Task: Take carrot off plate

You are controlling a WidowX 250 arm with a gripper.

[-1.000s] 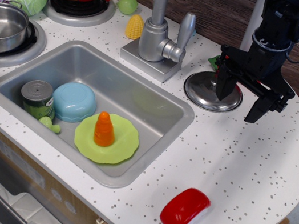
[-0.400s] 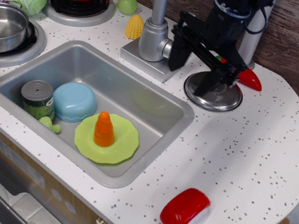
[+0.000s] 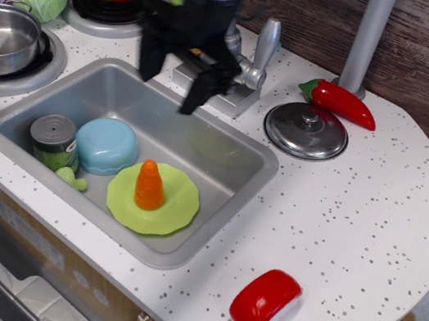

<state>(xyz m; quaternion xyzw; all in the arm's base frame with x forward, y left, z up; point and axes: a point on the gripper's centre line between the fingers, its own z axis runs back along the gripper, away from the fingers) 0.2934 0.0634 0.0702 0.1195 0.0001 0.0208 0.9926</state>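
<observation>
The orange carrot (image 3: 149, 186) stands upright on the lime-green plate (image 3: 172, 213), which lies in the front right part of the steel sink (image 3: 225, 150). My gripper (image 3: 168, 87) hangs open and empty above the sink's back edge, in front of the faucet, well above and behind the carrot. Its two black fingers (image 3: 146, 61) point down with a wide gap between them.
In the sink left of the plate are a light-blue bowl (image 3: 106, 145), a tin can (image 3: 52, 142) and a small green piece (image 3: 70, 177). A steel lid (image 3: 306, 130) and red chili (image 3: 341, 102) lie at the back right. A red object (image 3: 264, 301) lies near the counter's front edge.
My gripper has swept left from above the steel lid to above the sink's back edge, staying open. The carrot and plate have not moved.
</observation>
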